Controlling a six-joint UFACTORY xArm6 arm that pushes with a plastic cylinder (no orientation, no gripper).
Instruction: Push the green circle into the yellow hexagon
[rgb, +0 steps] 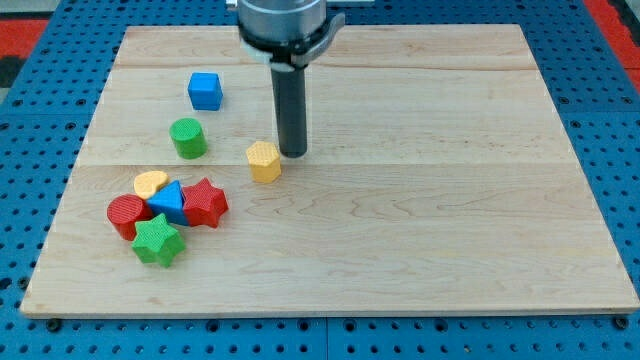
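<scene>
The green circle (187, 138) stands on the wooden board at the view's left. The yellow hexagon (264, 161) lies to its right and a little lower, apart from it. My tip (293, 154) rests on the board just right of the yellow hexagon, close to it, with a small gap. The tip is well to the right of the green circle, with the hexagon between them.
A blue cube (204, 90) sits above the green circle. At lower left is a cluster: yellow heart (150, 183), blue triangle (169, 203), red star (205, 203), red block (126, 215), green star (157, 241). The board's left edge (78, 170) is near.
</scene>
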